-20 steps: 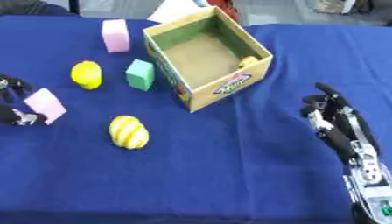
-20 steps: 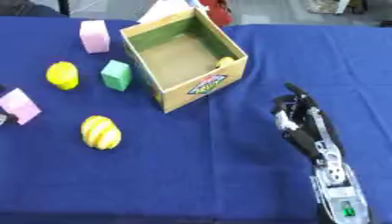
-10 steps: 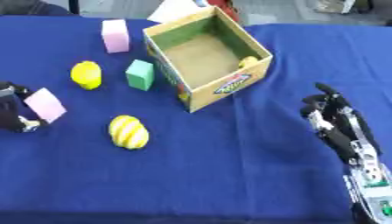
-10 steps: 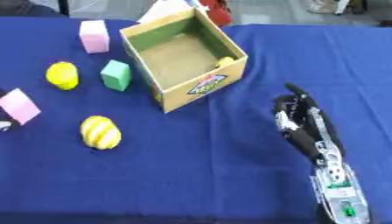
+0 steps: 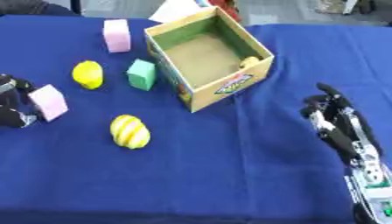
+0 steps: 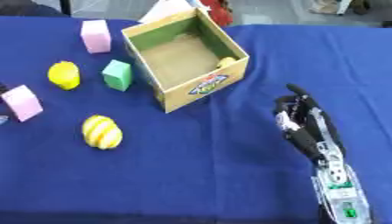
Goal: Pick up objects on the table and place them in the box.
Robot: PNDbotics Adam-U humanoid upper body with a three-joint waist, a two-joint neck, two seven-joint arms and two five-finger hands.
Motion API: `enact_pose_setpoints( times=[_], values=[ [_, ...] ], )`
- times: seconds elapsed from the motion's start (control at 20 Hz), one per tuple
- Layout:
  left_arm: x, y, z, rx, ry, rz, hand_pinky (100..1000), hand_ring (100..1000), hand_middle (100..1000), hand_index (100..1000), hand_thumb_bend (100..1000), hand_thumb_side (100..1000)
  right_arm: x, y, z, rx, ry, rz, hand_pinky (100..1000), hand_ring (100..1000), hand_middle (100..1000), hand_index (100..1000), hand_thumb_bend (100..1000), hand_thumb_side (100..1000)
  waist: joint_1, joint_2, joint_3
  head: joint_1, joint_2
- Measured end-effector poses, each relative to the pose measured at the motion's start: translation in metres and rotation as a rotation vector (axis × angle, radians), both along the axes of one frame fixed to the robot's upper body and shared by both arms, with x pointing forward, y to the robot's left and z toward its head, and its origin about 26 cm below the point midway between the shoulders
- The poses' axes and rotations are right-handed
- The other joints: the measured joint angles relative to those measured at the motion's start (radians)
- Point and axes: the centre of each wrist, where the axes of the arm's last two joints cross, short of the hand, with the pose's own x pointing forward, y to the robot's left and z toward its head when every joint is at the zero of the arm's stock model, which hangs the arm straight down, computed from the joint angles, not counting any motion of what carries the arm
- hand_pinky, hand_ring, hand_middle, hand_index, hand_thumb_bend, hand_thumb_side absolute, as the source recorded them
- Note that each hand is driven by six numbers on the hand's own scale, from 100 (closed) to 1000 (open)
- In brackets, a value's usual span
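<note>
Pink block (image 5: 49, 102) at left hand's fingertips; right hand (image 6: 302, 120) rests, fingers relaxed

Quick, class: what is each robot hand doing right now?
Left hand: closing on the pink block at the table's left edge.
Right hand: open, holding nothing.

Matt cardboard box (image 5: 229, 83) w/ blue cloth table (image 5: 229, 175).

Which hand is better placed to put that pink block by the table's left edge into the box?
Left. The left hand is already at the pink block; the right hand rests open, far right.
</note>
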Motion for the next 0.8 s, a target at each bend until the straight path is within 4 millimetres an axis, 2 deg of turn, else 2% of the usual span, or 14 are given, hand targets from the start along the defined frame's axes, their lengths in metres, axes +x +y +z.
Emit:
enact_pose_setpoints(
  times=[0.1, 0.3, 0.55, 0.8],
  values=[
    [-0.0002, -0.0011, 0.0008, -0.001, 0.014, -0.01, 663, 621, 652, 830, 409, 456, 0.0, 0.0, 0.0, 0.0, 0.0, 0.0, 649, 619, 661, 927, 100, 431, 0.0, 0.0, 0.0, 0.0, 0.0],
    [-0.0003, -0.001, 0.0006, -0.001, 0.056, -0.027, 689, 656, 690, 855, 487, 582, 0.0, 0.0, 0.0, 0.0, 0.001, 0.0, 649, 618, 660, 926, 100, 431, 0.0, 0.0, 0.0, 0.0, 0.0],
    [0.0003, -0.0005, -0.0001, 0.003, 0.085, -0.037, 703, 675, 710, 862, 500, 638, 0.0, 0.0, 0.0, 0.0, 0.001, 0.001, 649, 618, 660, 926, 100, 431, 0.0, 0.0, -0.001, 0.001, 0.0],
    [0.0039, -0.0039, -0.0032, 0.004, 0.094, -0.041, 701, 674, 709, 862, 492, 635, 0.0, 0.0, -0.0001, -0.001, 0.002, 0.001, 649, 618, 660, 926, 100, 432, 0.0, 0.0, -0.003, 0.004, 0.0]
  ],
)
